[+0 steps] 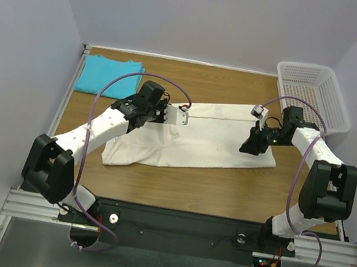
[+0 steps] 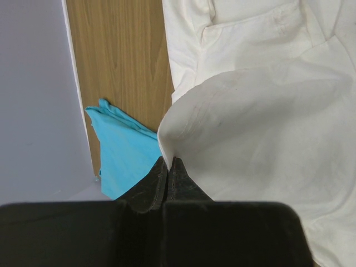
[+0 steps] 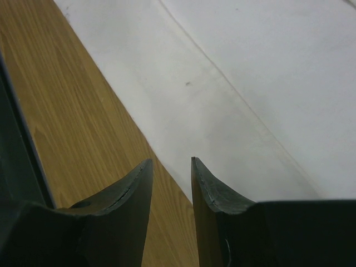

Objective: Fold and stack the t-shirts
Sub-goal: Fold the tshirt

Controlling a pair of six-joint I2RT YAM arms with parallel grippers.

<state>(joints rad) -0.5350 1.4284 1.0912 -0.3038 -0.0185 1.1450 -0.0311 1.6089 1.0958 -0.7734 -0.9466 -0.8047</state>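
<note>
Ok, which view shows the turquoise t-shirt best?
Top external: the turquoise t-shirt lies flat at the far left, nearly whole. Left wrist shows only one part of it beside the cream t-shirt; right wrist shows none of it.

The top camera looked down from high behind the near edge onto the whole table (image 1: 225, 182). The left wrist camera looked close past the left fingers (image 2: 153, 186) at the cream shirt (image 2: 267, 139), with the blue shirt (image 2: 122, 150) beyond. The right wrist camera sat closer, past the right fingers (image 3: 133, 189), over the cream shirt's edge. All three views shared the cream shirt.
</note>
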